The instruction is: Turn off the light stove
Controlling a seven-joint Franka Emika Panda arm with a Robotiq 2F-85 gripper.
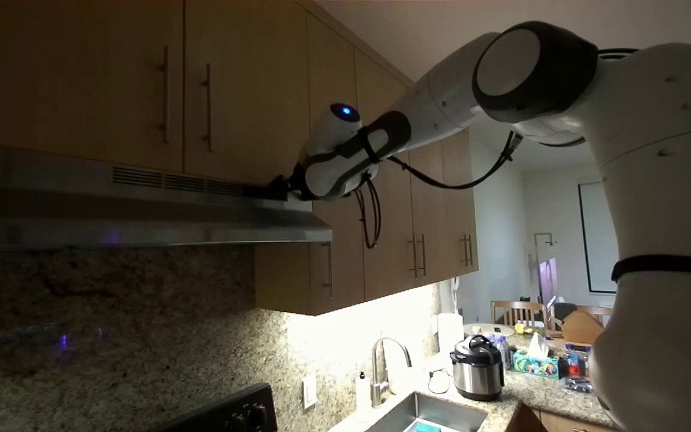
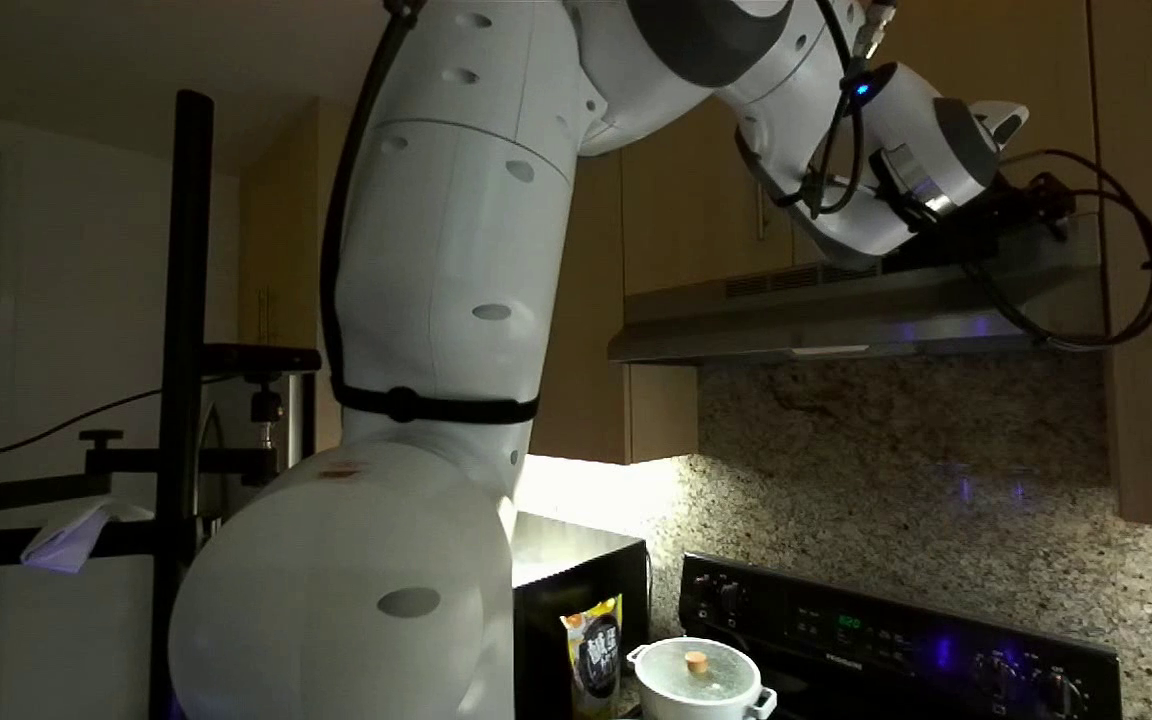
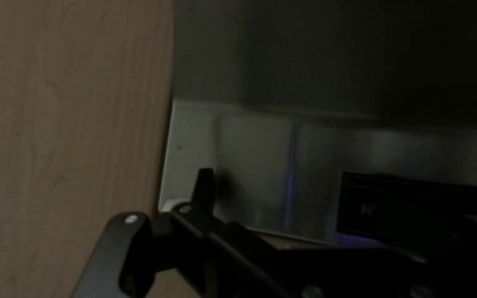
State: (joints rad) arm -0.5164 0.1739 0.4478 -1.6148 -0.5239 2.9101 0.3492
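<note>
The light stove, a wide stainless-steel range hood (image 1: 141, 210), runs below the wooden cabinets and also shows in an exterior view (image 2: 736, 325). A pale strip shows at its lower edge there, and the wall below is dim. In the wrist view the hood's steel face (image 3: 255, 157) carries a black control panel (image 3: 358, 207) with a small white mark; its right part is lost in darkness. My gripper (image 1: 279, 187) is at the hood's right end. In the wrist view my gripper (image 3: 342, 203) looks open, its left finger close to the steel; contact is unclear, and the right finger is barely visible.
Wooden cabinets (image 1: 243, 90) with bar handles stand above and beside the hood. The black stove back panel (image 2: 896, 630) and a white lidded pot (image 2: 696, 680) are below. Cables (image 2: 1151, 250) loop from my wrist. A lit counter with a sink (image 1: 435, 414) and steel cooker (image 1: 478, 369) lies beyond.
</note>
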